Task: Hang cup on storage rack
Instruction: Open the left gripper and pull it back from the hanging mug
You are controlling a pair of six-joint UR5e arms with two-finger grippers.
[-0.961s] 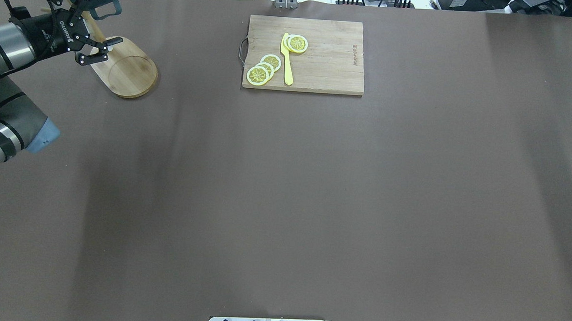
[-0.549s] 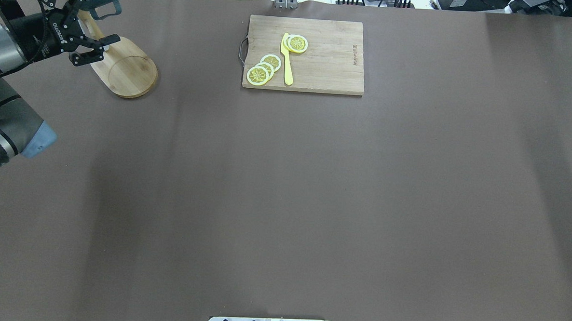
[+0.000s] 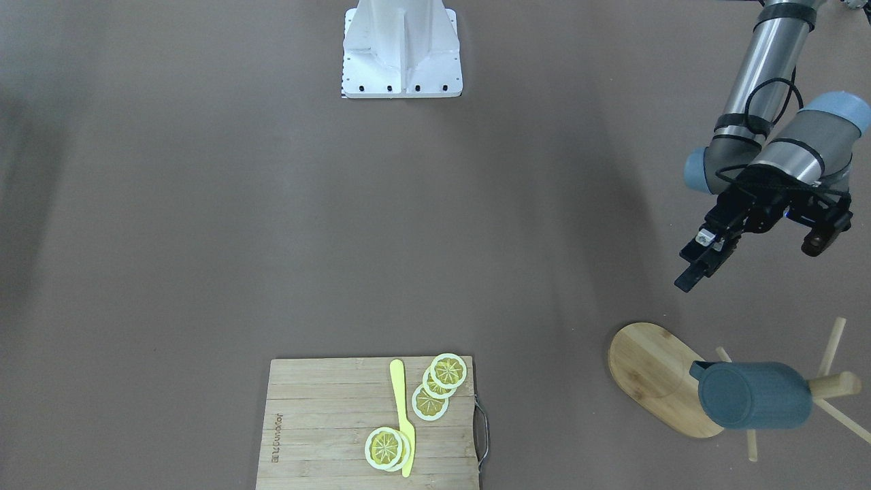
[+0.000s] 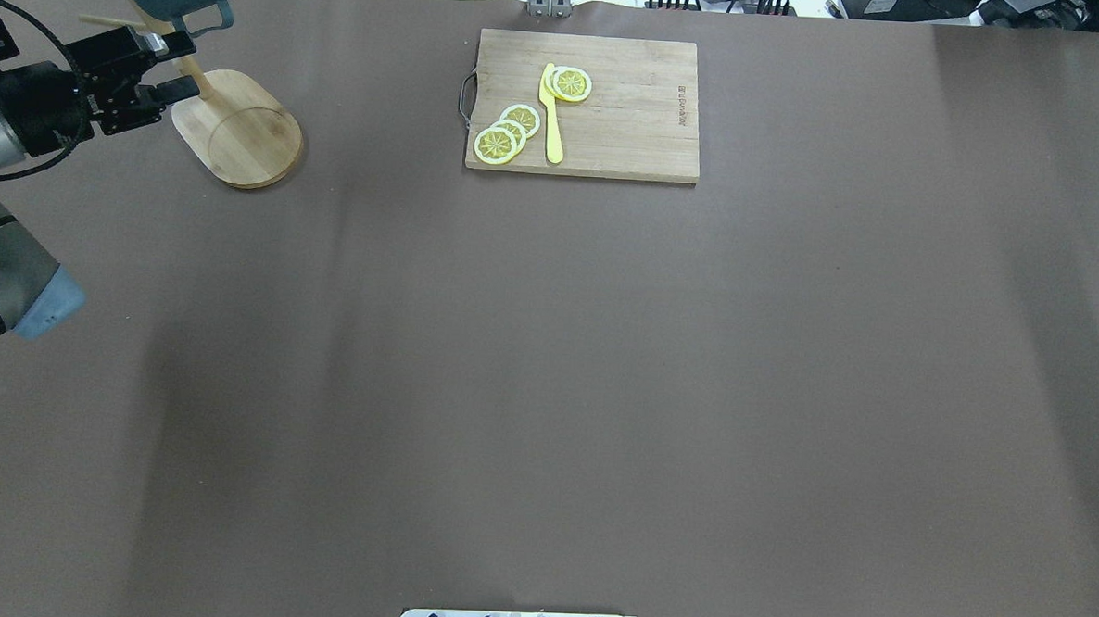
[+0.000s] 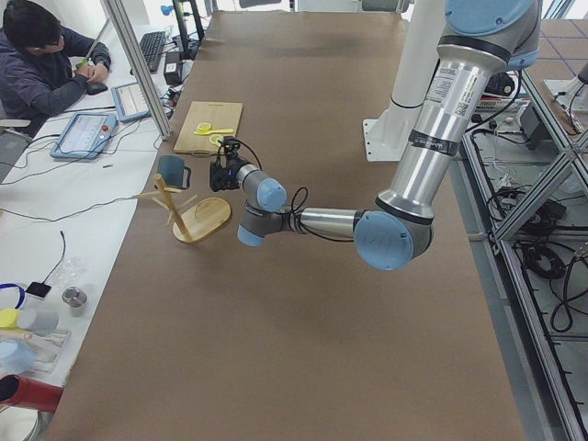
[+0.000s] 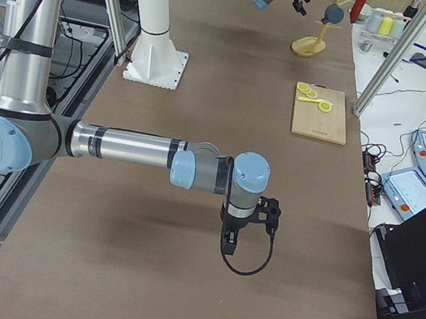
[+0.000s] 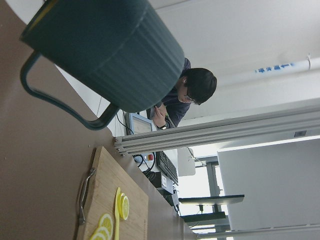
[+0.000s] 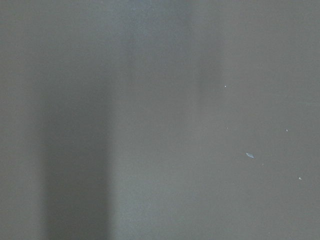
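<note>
On the storage rack [image 3: 646,367], a peg alone carries the cup [image 3: 755,404], so the left end effector [image 3: 748,267] stands open, apart.

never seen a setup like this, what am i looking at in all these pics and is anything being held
This is a robot with two arms at a brown table; each arm ends in two-finger jaws. The pictures show one moment from several cameras: one above and behind the robot, one facing it, one at each table end, one on each wrist. On the left arm the jaws stand open and hold nothing. Near them a teal cup hangs on a peg of the bamboo storage rack; the left wrist camera sees that cup close up. The right arm is over the table, so its wrist camera shows only brown; whether its jaws are open I cannot tell. Also there: a cutting board with lemon slices and a yellow knife.
</note>
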